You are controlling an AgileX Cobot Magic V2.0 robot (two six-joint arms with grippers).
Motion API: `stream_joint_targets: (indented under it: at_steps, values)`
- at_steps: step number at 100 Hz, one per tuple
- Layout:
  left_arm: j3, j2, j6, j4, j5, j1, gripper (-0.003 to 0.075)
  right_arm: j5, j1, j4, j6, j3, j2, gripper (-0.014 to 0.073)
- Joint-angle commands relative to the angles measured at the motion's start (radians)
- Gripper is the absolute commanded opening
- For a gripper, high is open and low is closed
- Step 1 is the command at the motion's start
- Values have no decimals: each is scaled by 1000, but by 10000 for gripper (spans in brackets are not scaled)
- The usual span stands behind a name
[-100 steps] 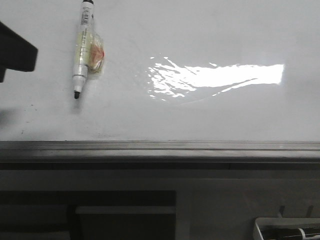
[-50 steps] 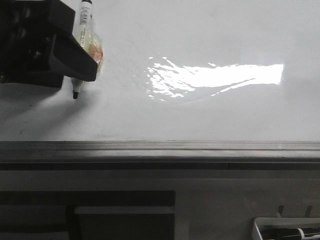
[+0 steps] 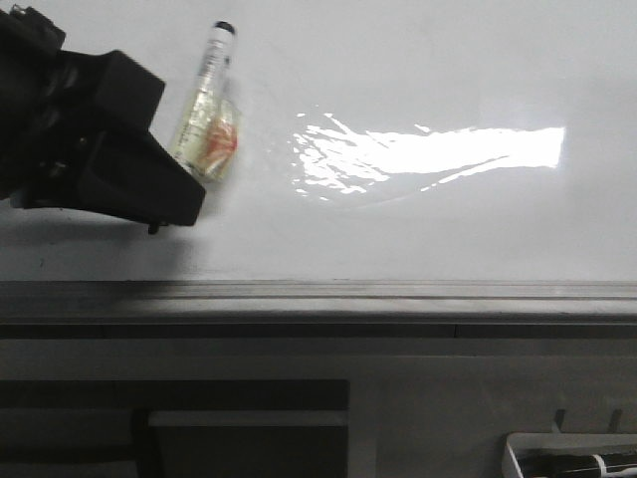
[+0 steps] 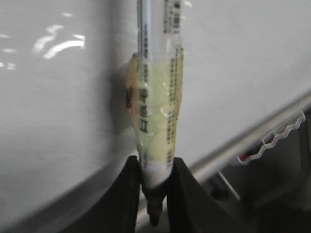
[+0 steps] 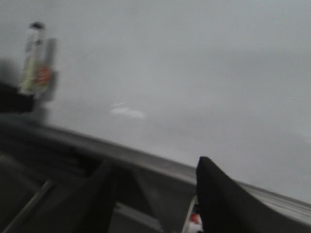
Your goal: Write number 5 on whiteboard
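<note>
Whiteboard (image 3: 448, 219) bare; marker (image 3: 207, 119) clamped in left claw (image 4: 154, 187).

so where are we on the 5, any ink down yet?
Done: the left gripper has closed on the marker, fingers pinching it just above the tip in the left wrist view. In hand: the marker is tilted up in the grip over the whiteboard. Left: all the writing; no strokes show on the board. The right gripper sits off by the rail, open.
</note>
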State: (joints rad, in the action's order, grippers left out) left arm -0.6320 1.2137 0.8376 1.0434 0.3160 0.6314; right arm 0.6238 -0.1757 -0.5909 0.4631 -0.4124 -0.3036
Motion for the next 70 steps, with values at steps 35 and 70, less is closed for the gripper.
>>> stream_joint_targets:
  at_steps: [35,70]
  values:
    - [-27,-173,461,-215,231,136,-20,92,-162,-526,710,-41,-204,335]
    - [-27,-175,461,-306,69,264,-20,97,-273,-580,806,-165,-391,338]
